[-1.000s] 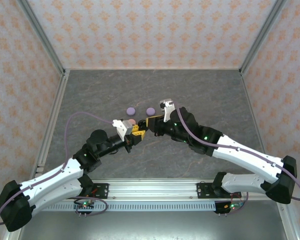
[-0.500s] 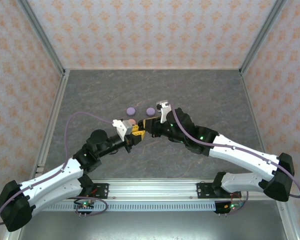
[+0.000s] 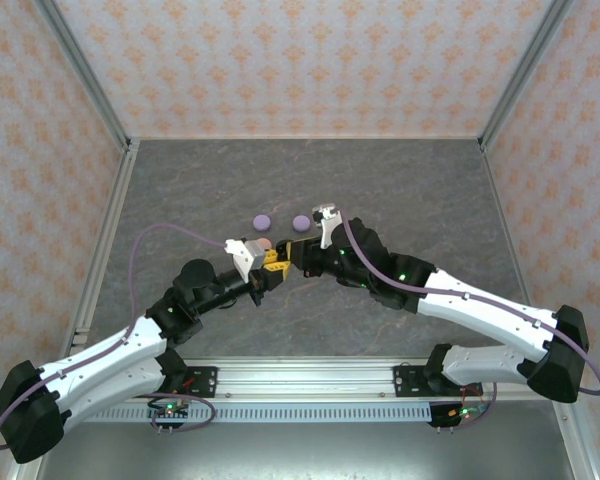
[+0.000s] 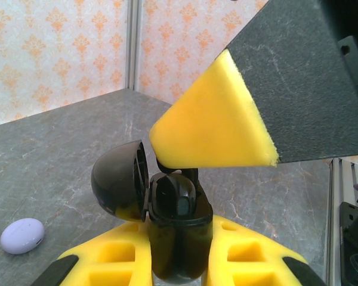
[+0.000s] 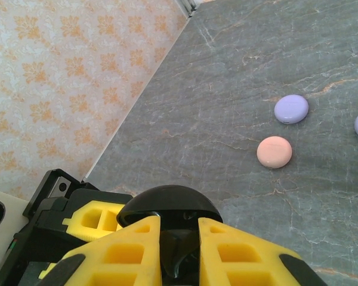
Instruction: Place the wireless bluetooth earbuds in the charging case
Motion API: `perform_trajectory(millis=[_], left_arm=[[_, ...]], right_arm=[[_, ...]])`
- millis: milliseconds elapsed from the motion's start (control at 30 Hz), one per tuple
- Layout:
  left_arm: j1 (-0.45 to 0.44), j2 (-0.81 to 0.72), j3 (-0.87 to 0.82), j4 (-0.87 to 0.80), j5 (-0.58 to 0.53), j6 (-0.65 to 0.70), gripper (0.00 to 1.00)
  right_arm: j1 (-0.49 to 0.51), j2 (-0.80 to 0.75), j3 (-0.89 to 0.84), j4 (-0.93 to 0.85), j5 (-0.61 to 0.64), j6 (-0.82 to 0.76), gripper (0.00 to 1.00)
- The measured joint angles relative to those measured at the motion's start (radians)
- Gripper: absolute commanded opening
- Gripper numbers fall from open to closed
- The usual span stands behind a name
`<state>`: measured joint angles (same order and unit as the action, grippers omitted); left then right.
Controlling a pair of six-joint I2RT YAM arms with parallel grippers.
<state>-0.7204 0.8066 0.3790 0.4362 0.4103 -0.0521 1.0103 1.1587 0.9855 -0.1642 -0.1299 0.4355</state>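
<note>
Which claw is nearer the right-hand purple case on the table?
Right. The right claw is just on the robot's side of that purple case. The left claw, gripping the open black case, sits farther toward the robot and to the left.

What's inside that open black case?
Glossy black interior shows in the black case; a yellow fingertip of the right gripper covers the rest, so seated earbuds cannot be told.

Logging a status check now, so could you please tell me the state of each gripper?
Left gripper: closed on the open black charging case.
Right gripper: closed on a black earbud, it seems.
</note>
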Motion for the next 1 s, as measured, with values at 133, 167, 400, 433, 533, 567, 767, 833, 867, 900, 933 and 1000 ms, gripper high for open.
perform_trajectory(millis=[133, 167, 400, 433, 533, 567, 767, 833, 867, 900, 933, 1000], left_arm=[[0.0, 0.0, 0.0, 0.0, 0.0, 0.0, 0.0], [0.0, 0.0, 0.0, 0.0, 0.0, 0.0, 0.0], [0.0, -0.004, 0.0, 0.0, 0.001, 0.0, 0.0], [0.0, -0.005, 0.0, 0.0, 0.001, 0.0, 0.0], [0.0, -0.006, 0.0, 0.003, 0.002, -0.002, 0.0], [0.0, -0.006, 0.0, 0.003, 0.003, -0.003, 0.0], [0.0, -0.014, 0.0, 0.004, 0.032, -0.005, 0.0], [0.0, -0.02, 0.0, 0.005, 0.053, -0.008, 0.0], [0.0, -0.022, 0.0, 0.006, 0.062, -0.01, 0.0], [0.0, -0.024, 0.0, 0.008, 0.073, -0.011, 0.0], [0.0, -0.026, 0.0, 0.01, 0.081, -0.012, 0.0], [0.0, -0.026, 0.0, 0.018, 0.102, -0.022, 0.0]], right_arm=[[0.0, 0.0, 0.0, -0.002, 0.0, 0.006, 0.24], [0.0, 0.0, 0.0, -0.003, 0.0, 0.009, 0.25], [-0.001, -0.002, 0.007, -0.034, 0.002, -0.006, 0.45], [-0.001, -0.003, 0.014, -0.044, 0.003, -0.013, 0.47], [-0.001, -0.02, 0.042, -0.077, 0.0, -0.044, 0.61], [-0.003, -0.034, 0.05, -0.084, 0.0, -0.058, 0.66], [-0.111, -0.152, 0.058, -0.109, -0.098, -0.113, 0.9], [-0.165, -0.171, 0.053, -0.103, -0.166, -0.118, 0.93], [-0.189, -0.177, 0.043, -0.097, -0.207, -0.113, 0.95], [-0.205, -0.179, 0.03, -0.085, -0.25, -0.109, 0.95], [-0.212, -0.177, 0.018, -0.078, -0.284, -0.107, 0.95], [-0.215, -0.161, -0.01, -0.062, -0.37, -0.096, 0.95]])
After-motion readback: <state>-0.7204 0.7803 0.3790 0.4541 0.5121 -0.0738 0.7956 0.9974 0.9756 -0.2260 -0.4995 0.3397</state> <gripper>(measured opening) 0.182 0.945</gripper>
